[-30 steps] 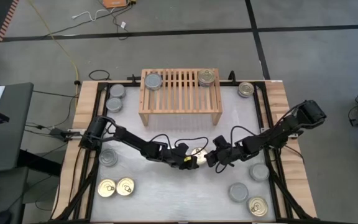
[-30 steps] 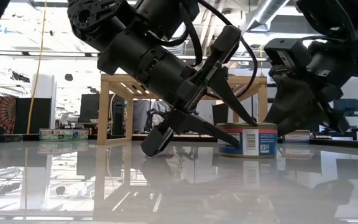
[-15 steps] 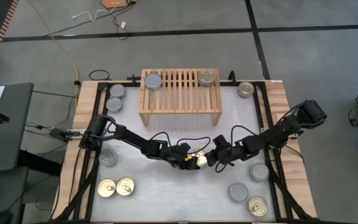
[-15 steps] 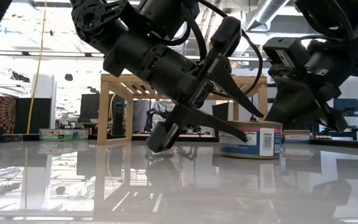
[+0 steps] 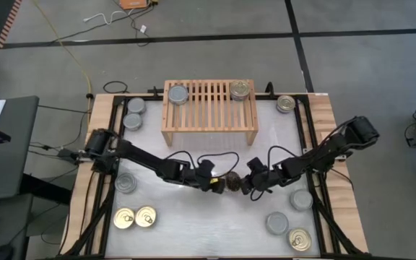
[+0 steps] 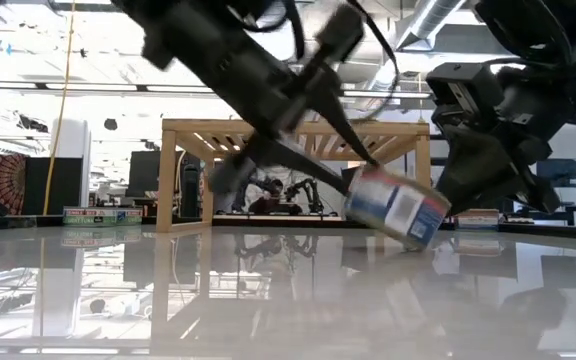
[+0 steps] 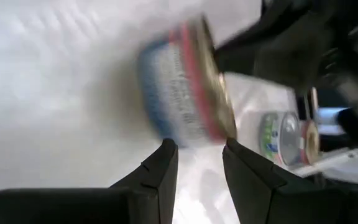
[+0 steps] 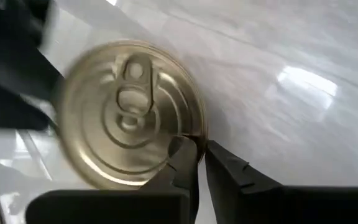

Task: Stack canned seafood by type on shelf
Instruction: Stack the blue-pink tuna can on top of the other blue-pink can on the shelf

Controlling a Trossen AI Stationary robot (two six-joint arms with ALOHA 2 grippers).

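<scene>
Since the earlier frame the tin (image 6: 396, 204), then flat on the desk (image 5: 193, 224), now sits tilted, its gold pull-ring top (image 8: 129, 112) turned toward the right gripper (image 5: 245, 185). Left gripper (image 5: 221, 183): fingers (image 7: 160, 171) narrowly apart, tin just beyond them, contact unclear. Right gripper: fingers (image 8: 185, 163) nearly together at the tin's rim. Label blue, white and red; writing unreadable. Location: desk centre, in front of the shelf (image 5: 209, 108).

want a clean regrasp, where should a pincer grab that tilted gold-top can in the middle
The can is tipped, one edge raised, between the left pincer and right pincer. Best to let it settle flat, then come from above and close across its short round label wall, as the flat top gives no hold.
</scene>
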